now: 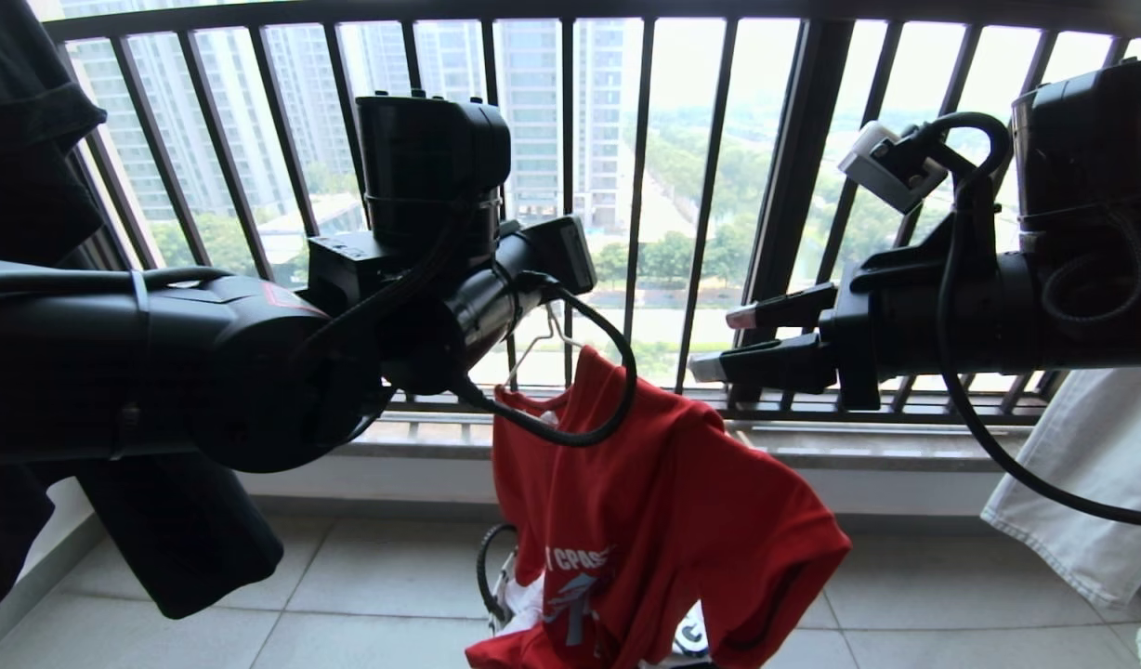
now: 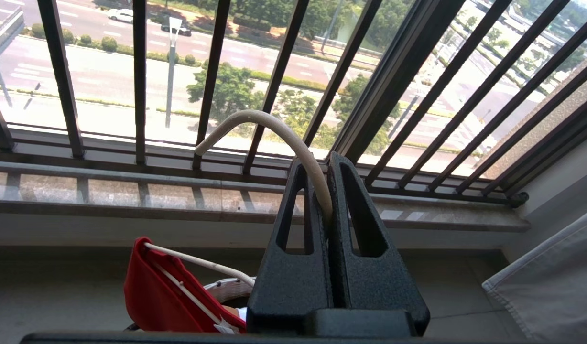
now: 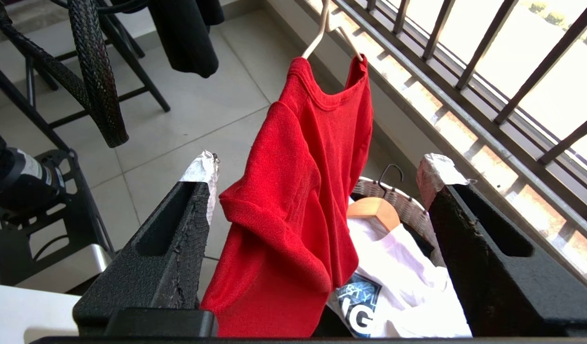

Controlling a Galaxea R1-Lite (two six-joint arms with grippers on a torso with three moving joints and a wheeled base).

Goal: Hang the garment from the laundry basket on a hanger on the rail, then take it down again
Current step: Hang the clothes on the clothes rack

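Garment [image 3: 293, 191] hangs on hanger [image 2: 274, 138] pinched by left gripper [image 2: 328, 205].

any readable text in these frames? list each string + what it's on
"T COAS", partly folded away, white letters on the chest of the red short-sleeved T-shirt, hung on the thin white wire hanger that the left gripper pinches.
"IG", large white letters in a dark print panel on the white T-shirt in the round mesh laundry basket; the small line above them is too small to read.
Nothing else legible.
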